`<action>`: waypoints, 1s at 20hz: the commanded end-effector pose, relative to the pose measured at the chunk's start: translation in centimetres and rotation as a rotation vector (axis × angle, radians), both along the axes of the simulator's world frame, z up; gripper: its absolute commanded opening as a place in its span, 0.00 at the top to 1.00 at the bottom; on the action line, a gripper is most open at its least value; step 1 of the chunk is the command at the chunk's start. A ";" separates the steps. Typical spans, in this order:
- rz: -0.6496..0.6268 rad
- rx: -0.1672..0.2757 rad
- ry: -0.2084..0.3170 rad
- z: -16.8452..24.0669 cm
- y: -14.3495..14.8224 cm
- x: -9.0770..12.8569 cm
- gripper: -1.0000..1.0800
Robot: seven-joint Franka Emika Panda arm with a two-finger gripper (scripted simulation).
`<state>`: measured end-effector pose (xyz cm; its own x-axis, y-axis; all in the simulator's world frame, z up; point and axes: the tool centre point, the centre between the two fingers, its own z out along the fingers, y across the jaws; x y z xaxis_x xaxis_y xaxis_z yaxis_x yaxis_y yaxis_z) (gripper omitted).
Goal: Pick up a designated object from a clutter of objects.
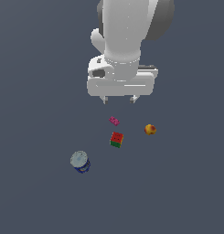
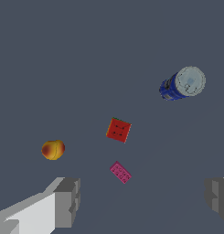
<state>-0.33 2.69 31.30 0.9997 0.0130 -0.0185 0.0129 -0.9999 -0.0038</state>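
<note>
The tiny magenta-pink studded brick (image 1: 114, 120) lies flat on the grey floor, and it also shows in the wrist view (image 2: 120, 172). My gripper (image 1: 119, 99) hangs open and empty above and just behind the brick, fingers spread wide. In the wrist view the gripper (image 2: 143, 196) has the brick lying between and a little ahead of its two fingers. The rest of the clutter lies around it: a red-and-green cube (image 1: 116, 139), a yellow-red ball (image 1: 150, 130) and a blue can with a silvery lid (image 1: 80, 162).
The cube (image 2: 118, 130) lies just beyond the brick. The ball (image 2: 53, 149) lies off to one side and the can (image 2: 182, 84) farther off on the other. The floor is plain dark grey all around.
</note>
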 end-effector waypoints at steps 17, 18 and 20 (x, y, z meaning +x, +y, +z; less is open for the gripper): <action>0.044 -0.026 -0.010 -0.4 1.2 0.4 0.04; 0.050 -0.026 -0.010 -0.6 1.2 0.4 0.04; 0.066 -0.026 -0.010 -1.3 1.2 0.3 0.04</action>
